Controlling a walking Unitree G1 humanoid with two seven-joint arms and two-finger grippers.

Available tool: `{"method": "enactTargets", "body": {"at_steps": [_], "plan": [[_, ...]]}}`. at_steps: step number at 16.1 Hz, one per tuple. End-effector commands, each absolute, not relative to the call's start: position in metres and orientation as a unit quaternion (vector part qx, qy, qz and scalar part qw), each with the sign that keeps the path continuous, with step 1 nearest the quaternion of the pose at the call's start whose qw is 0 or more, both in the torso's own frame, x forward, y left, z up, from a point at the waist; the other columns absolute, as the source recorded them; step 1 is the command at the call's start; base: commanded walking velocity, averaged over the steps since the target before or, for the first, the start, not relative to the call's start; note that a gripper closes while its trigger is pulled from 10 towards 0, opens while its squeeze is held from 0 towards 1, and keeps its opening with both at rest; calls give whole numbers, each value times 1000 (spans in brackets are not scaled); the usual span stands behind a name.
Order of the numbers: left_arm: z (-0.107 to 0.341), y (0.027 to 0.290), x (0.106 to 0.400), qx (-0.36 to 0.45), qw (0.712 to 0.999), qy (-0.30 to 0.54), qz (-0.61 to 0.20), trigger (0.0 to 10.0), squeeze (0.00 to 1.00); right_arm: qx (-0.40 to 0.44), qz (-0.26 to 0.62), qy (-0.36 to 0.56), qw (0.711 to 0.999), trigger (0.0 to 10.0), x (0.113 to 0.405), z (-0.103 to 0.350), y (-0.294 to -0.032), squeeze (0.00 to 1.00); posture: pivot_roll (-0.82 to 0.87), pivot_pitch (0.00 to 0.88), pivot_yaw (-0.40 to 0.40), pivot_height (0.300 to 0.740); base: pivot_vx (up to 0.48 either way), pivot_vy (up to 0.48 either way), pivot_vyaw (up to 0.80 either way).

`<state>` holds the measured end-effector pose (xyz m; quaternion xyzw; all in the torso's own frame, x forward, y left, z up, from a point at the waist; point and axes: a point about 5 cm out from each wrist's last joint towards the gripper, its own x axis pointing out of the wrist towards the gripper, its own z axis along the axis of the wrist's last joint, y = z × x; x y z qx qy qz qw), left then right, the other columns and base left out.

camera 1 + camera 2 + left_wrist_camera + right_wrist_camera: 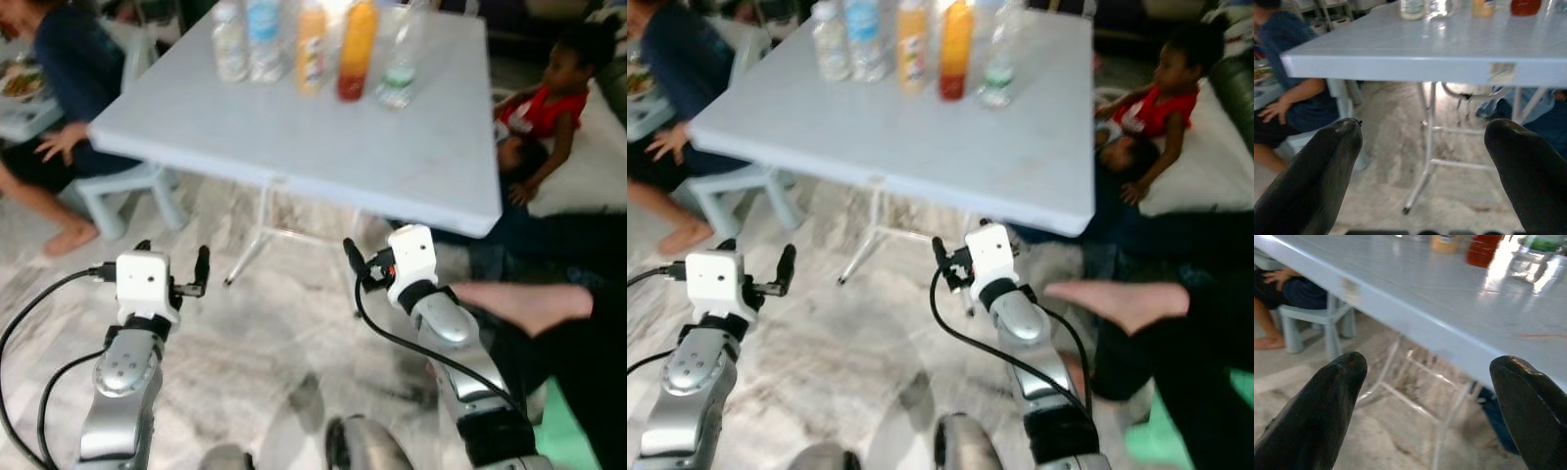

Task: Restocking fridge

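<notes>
Five bottles (312,47) stand in a row at the far edge of the pale surface (392,147) — two clear, two filled with orange drink, one clear with a green label; their tops are cut off and labels blurred. Both the left pincer (174,269) and the right pincer (359,262) hover below the near edge — wide open, empty.
</notes>
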<state>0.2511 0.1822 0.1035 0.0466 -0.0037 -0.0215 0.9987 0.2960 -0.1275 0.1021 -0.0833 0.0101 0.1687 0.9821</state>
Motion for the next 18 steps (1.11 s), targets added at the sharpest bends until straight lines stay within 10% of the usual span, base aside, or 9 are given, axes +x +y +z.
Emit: {"method": "enactTargets", "body": {"at_steps": [1, 7, 18], "plan": [[102, 184, 248, 51, 998, 1, -20, 10000, 0, -77, 129, -40, 988, 10000, 297, 119, -136, 0, 6, 147, -27, 740, 480, 0, 0], [105, 206, 233, 50, 998, 5, 25, 10000, 0, -112, 52, -83, 989, 10000, 279, 143, -176, 0, -12, 144, -25, 740, 480, 0, 0], [108, 201, 251, 47, 998, -2, 30, 10000, 0, -104, 127, -91, 982, 10000, 288, 145, -148, 0, -12, 134, -21, 740, 299, 0, -218]]}}
